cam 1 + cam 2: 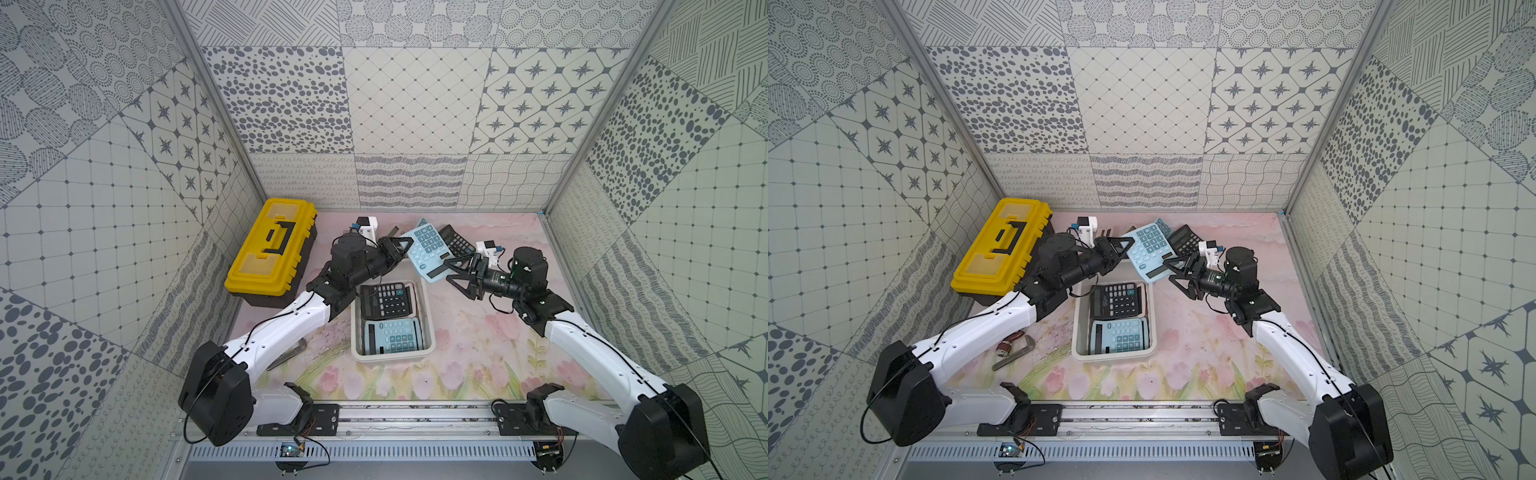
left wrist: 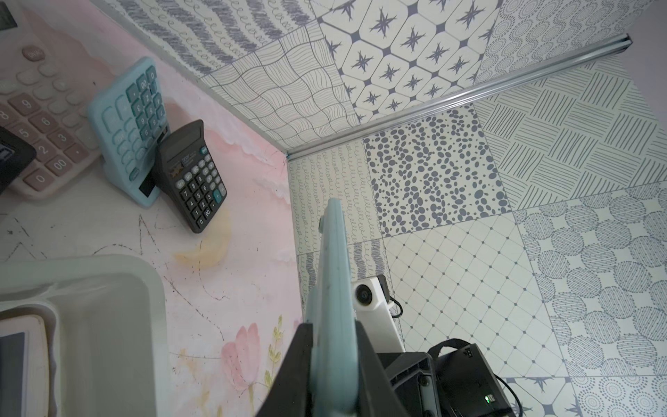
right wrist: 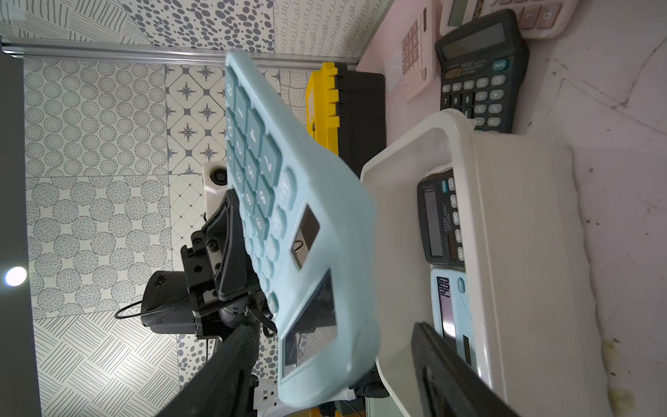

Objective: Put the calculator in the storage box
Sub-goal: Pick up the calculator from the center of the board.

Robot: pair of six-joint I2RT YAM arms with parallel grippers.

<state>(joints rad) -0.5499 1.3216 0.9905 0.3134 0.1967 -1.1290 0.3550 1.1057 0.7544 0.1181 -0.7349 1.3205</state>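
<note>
A light blue calculator (image 1: 428, 249) (image 1: 1152, 249) hangs tilted in the air over the far end of the storage box (image 1: 357, 332) (image 1: 1077, 332). My left gripper (image 1: 401, 245) (image 2: 334, 328) is shut on the keypad end's edge (image 2: 334, 289). My right gripper (image 1: 455, 276) (image 3: 334, 326) stands open around the display end (image 3: 310, 325), with a gap on either side. The white box (image 3: 469, 144) holds a black calculator (image 1: 384, 299) and a blue calculator (image 1: 392, 336) lying flat.
Behind the box a black calculator (image 1: 457, 241) (image 2: 191, 180), another blue one (image 2: 130, 126) and a pink one (image 2: 39, 119) lie on the table. A yellow-lidded toolbox (image 1: 272, 245) stands at the back left. A metal tool (image 1: 1013, 353) lies under my left arm.
</note>
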